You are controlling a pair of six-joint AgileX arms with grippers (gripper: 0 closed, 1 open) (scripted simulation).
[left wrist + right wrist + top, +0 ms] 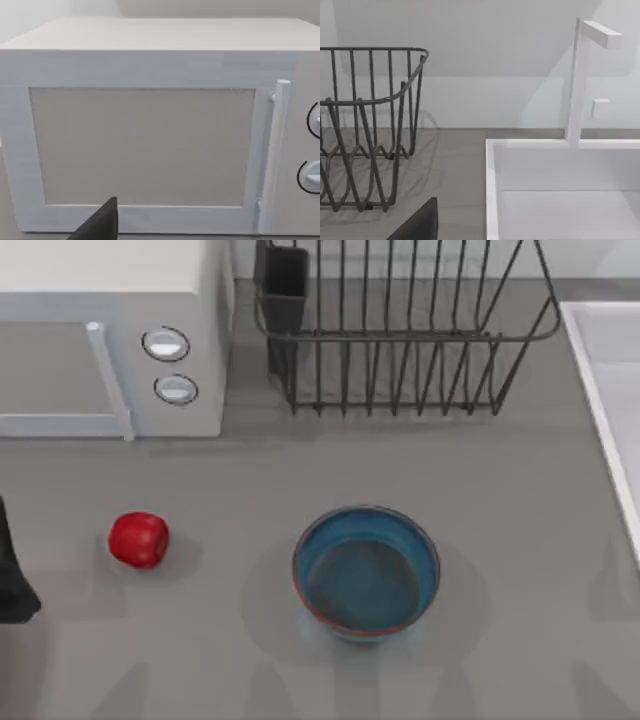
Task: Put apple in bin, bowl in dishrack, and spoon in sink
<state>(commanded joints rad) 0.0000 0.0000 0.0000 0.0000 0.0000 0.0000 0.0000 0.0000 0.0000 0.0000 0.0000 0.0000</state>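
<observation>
The red apple [138, 539] lies on the grey counter at the left. The teal bowl [366, 572] with its reddish rim stands upright in the middle. At the back stands the dark wire dishrack [400, 340] [370, 125], with nothing in it. The pale sink [600, 390] [492, 190] lies along the right edge. A dark part of my left arm [12, 585] sits at the table's left edge, left of the apple and apart from it. My left gripper [100, 225] faces the microwave. My right gripper [420, 222] faces the gap between dishrack and sink. The spoon and bin are out of view.
A white microwave [110, 340] [150, 140] with two round knobs stands at the back left. A black utensil cup [285, 285] hangs at the dishrack's left corner. A white faucet [577, 80] rises behind the sink. Open counter lies between apple, bowl and sink.
</observation>
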